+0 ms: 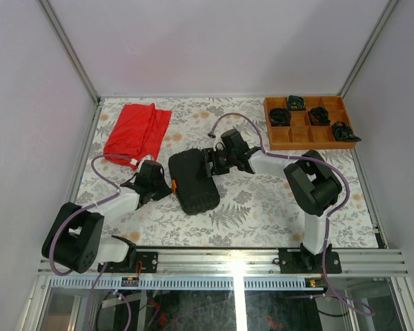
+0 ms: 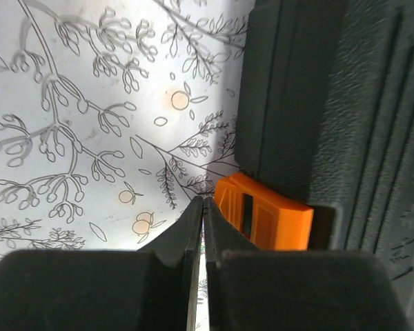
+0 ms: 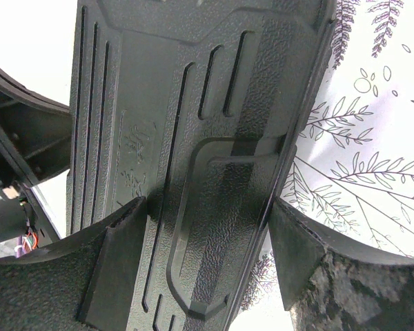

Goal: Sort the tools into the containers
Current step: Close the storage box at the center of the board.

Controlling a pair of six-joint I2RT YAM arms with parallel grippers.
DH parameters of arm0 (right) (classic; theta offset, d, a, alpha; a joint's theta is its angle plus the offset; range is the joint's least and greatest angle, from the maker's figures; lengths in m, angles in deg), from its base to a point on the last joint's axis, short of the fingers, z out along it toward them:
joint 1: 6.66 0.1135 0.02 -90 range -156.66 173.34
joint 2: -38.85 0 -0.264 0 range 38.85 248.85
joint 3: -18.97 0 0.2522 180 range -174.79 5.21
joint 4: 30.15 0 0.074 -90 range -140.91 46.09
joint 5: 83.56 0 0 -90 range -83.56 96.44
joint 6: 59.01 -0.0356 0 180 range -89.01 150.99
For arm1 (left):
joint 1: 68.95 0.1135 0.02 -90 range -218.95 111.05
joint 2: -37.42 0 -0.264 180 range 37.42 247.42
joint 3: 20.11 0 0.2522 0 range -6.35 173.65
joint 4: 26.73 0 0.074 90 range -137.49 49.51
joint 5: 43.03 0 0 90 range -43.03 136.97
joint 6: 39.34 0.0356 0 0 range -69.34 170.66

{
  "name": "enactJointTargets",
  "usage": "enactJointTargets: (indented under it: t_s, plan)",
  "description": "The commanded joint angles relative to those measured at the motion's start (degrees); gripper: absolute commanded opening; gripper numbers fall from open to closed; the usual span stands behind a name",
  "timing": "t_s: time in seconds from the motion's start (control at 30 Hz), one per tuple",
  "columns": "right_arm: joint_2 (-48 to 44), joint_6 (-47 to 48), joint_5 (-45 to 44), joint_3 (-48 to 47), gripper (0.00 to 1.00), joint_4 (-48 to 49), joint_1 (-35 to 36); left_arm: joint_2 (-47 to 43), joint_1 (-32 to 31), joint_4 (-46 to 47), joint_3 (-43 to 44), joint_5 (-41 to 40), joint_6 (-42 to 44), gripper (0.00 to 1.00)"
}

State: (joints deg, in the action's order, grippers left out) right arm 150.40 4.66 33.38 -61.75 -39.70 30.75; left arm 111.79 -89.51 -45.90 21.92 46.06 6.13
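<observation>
The black tool case (image 1: 193, 181) lies closed in the middle of the table, its orange latch (image 1: 173, 185) on the left side. My left gripper (image 1: 165, 187) is shut with nothing in it. Its tips (image 2: 204, 203) sit just left of the latch (image 2: 265, 214), by the case wall (image 2: 331, 89). My right gripper (image 1: 215, 160) reaches the case's far right corner. It (image 3: 207, 210) stands open astride the moulded handle edge of the lid (image 3: 193, 103): one finger (image 3: 124, 234) lies over the lid, the other (image 3: 297, 248) beside the rim. No tools are in view.
A red cloth (image 1: 136, 131) lies at the back left. An orange-brown wooden tray (image 1: 310, 145) with black coiled bundles (image 1: 279, 116) stands at the back right. Flower-patterned cloth (image 1: 262, 207) covers the table; grey walls close it in.
</observation>
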Motion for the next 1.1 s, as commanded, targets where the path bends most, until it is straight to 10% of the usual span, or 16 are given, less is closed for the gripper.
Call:
enactJointTargets:
  t_s: [0.0, 0.5, 1.07]
  plan:
    - [5.3, 4.4, -4.2, 3.4, 0.37, -10.2, 2.2, 2.6, -0.2, 4.6, -1.3, 1.7, -0.3, 0.00]
    - [1.7, 4.8, -8.9, 3.6, 0.36, -10.3, 2.2, 3.0, -0.2, 5.5, -0.1, 0.9, 0.3, 0.00]
    - [-23.5, 13.5, -32.9, 1.1, 0.72, -17.1, 2.1, -26.3, 0.4, -14.5, 4.3, -9.5, 0.5, 0.42]
